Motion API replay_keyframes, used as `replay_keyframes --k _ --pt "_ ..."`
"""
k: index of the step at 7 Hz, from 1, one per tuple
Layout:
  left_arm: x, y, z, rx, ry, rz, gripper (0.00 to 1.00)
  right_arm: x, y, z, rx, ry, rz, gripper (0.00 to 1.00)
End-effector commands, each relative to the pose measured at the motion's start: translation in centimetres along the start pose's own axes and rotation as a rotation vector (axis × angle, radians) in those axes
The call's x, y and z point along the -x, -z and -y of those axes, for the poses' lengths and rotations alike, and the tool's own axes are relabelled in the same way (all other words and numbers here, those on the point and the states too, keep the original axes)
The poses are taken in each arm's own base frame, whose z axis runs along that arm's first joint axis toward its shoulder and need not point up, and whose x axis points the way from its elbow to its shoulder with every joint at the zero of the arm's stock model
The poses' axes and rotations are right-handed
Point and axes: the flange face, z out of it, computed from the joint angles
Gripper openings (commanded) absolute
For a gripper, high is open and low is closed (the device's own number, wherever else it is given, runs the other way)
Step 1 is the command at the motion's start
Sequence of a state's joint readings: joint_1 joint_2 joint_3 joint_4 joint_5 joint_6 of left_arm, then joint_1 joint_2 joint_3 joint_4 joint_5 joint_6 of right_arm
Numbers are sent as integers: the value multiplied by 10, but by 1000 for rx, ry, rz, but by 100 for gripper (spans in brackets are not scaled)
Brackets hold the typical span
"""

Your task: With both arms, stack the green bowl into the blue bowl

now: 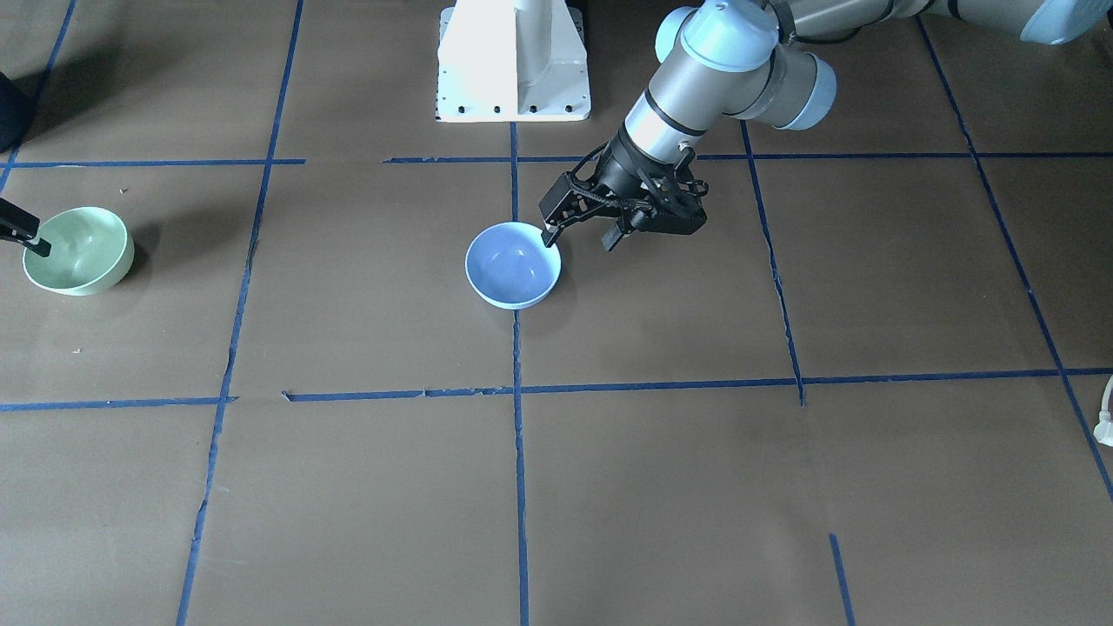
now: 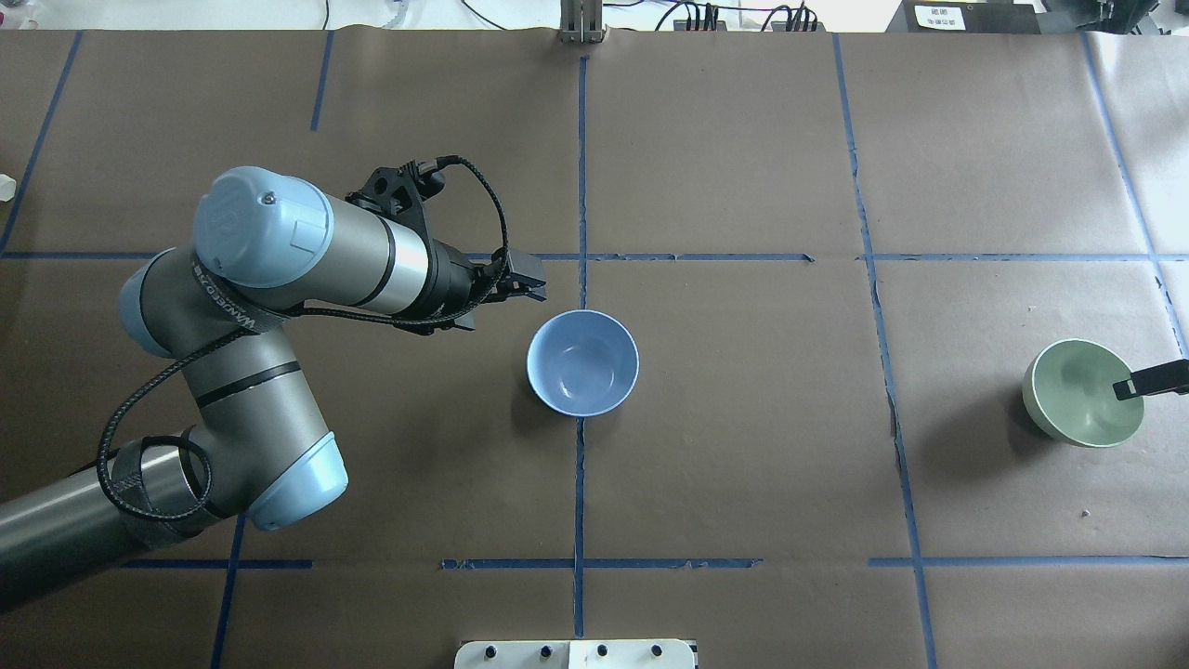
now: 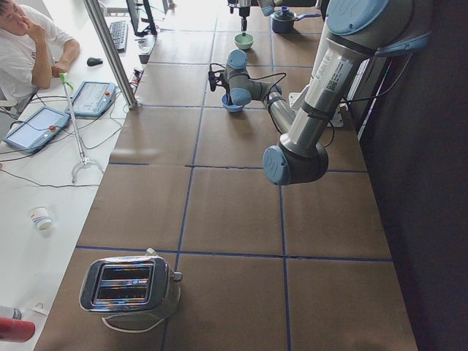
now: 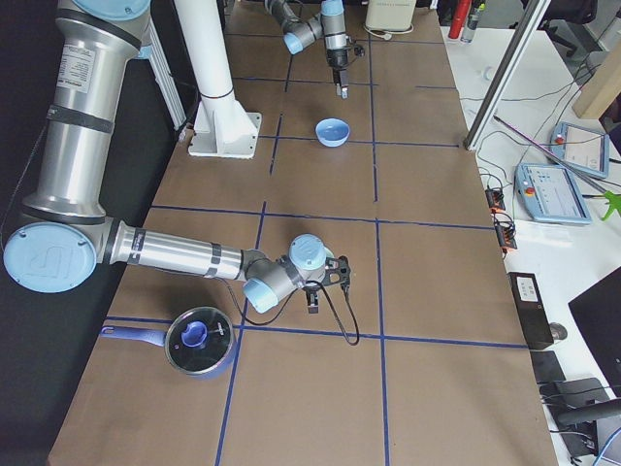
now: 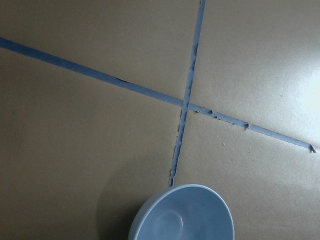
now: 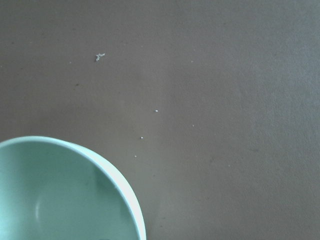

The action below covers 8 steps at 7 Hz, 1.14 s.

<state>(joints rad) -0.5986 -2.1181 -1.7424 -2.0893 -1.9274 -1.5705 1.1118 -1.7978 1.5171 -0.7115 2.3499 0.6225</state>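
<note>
While the green bowl (image 2: 1068, 409) sits well apart at my right end of the bench (image 2: 743, 446), the blue bowl (image 2: 582, 362) waits mid-bench — pickup step, nothing stacked. Left fingers (image 1: 614, 236) spread open just beside the blue rim; right fingers (image 2: 1152, 379) over the green rim, closure: cannot tell. Next, I judge: secure green, carry it over blue. Count: one bowl of each colour, two arms.

Bowls sitting upright, well apart on the bench (image 2: 743, 418).
Glossy pale blue bowl (image 2: 582, 362) is sitting on the centre tape line (image 2: 579, 483); matching mint green bowl (image 2: 1082, 392) is sitting far toward the robot's right.
</note>
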Motion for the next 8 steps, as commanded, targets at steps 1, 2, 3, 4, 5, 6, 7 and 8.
replay_keyframes --k 1,2,3,4,5,6,7,8 --pt "-1 3 0 -2 0 -5 100 17 -14 5 27 -6 23 72" --pt "-1 4 -1 0 -1 -8 100 37 -16 13 28 -35 41 19" --pt "-2 6 -1 -2 -2 -11 100 81 -26 18 47 8 78 2" --pt "-2 6 -1 -2 -2 -11 100 101 -23 21 53 7 108 0" --pt "-2 6 -1 -2 -1 -11 100 187 20 51 20 -55 234 0" --pt "-3 8 0 -3 -2 -15 100 266 35 74 12 -121 318 0" --pt "-9 24 7 -20 -8 -46 100 354 31 93 -5 -200 383 0" --pt "-16 48 19 -53 -6 -81 100 431 10 85 -7 -242 424 0"
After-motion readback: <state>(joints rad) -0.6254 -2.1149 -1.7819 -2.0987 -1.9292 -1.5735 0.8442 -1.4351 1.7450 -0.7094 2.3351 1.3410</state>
